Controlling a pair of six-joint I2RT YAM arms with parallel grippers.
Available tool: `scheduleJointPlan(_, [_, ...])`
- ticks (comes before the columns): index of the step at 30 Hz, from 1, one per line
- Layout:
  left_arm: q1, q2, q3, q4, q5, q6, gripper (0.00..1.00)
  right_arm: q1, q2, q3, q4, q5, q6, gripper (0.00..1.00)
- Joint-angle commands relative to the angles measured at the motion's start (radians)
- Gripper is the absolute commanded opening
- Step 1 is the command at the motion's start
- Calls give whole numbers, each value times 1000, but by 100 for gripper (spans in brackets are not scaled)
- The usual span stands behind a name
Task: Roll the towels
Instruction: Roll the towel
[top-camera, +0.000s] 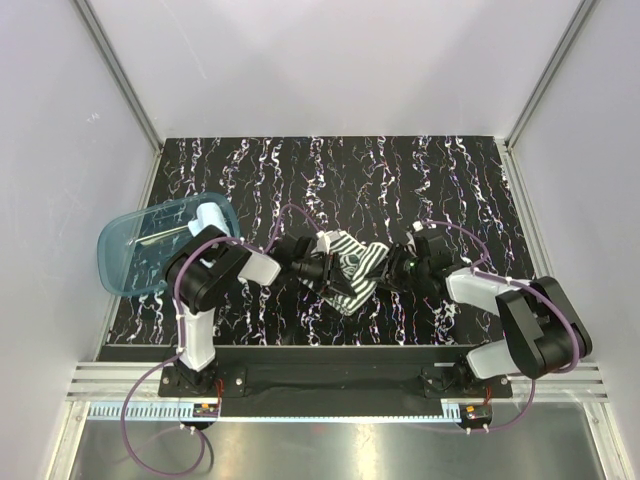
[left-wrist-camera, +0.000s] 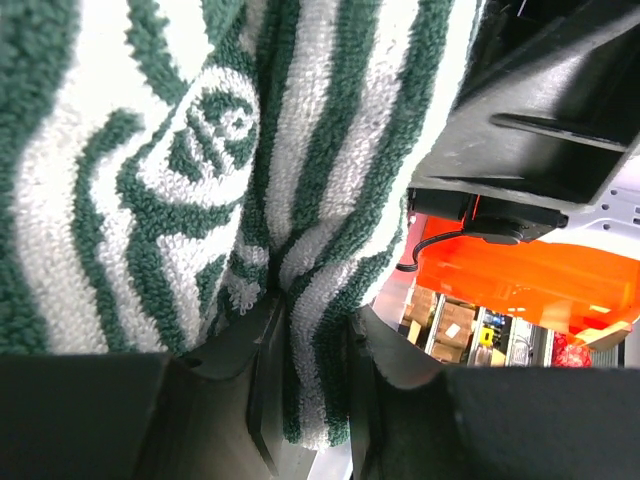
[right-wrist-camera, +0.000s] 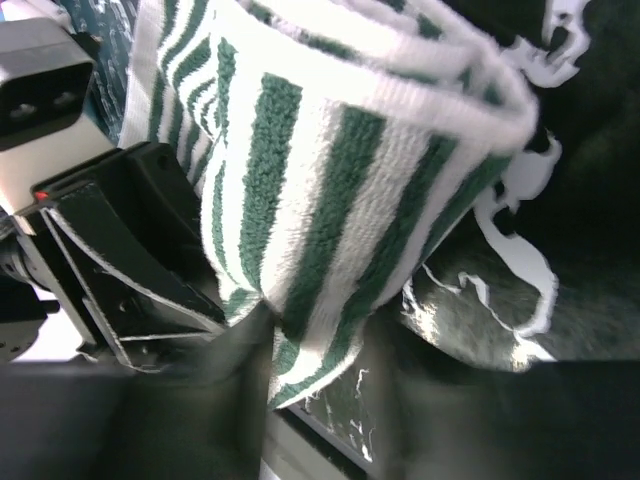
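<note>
Green-and-white striped towel, loosely rolled and bunched, at the middle of the dark table

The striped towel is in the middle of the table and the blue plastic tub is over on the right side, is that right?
Not quite. The blue plastic tub sits on the left side of the table, not the right, as the top external view shows. The striped towel is in the middle, as you said.

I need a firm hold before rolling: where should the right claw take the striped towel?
Take the striped towel by its narrow bunched end, coming from the right, opposite the left claw, which pinches the other end. That end already hangs between the fingers of the right claw, thin enough to fit.
</note>
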Motion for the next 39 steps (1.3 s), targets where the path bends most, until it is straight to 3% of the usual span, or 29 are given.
scheduleJointPlan(1, [5,52,-20,-128,-64,44,23,10,33,-16,117,21,15,32])
scheduleJointPlan(4, [5,27,-17,-175,-86,71,32,13,38,-9,105,20,11,23])
scheduleJointPlan(5, [4,8,-14,-197,-109,84,37,15,33,-2,80,24,0,20])
scheduleJointPlan(6, [4,-5,-9,-223,-126,101,49,16,32,1,62,28,-5,19])
scheduleJointPlan(9, [4,-71,8,-332,-199,162,66,18,18,24,-18,40,-29,16])
scheduleJointPlan(11, [4,-127,31,-428,-263,211,69,18,3,41,-88,59,-47,15])
scheduleJointPlan(15, [-6,-239,78,-599,-406,292,72,21,-25,64,-200,80,-71,13])
scheduleJointPlan(20, [-73,-422,172,-797,-685,404,73,29,-69,113,-327,116,-86,12])
scheduleJointPlan(27, [-335,-551,290,-889,-1038,582,75,44,-74,214,-489,143,-98,12])
scheduleJointPlan(32, [-565,-490,353,-897,-1230,719,75,52,-40,262,-538,149,-107,12])
scheduleJointPlan(39, [-676,-339,394,-894,-1324,721,74,58,-23,271,-547,142,-94,12])
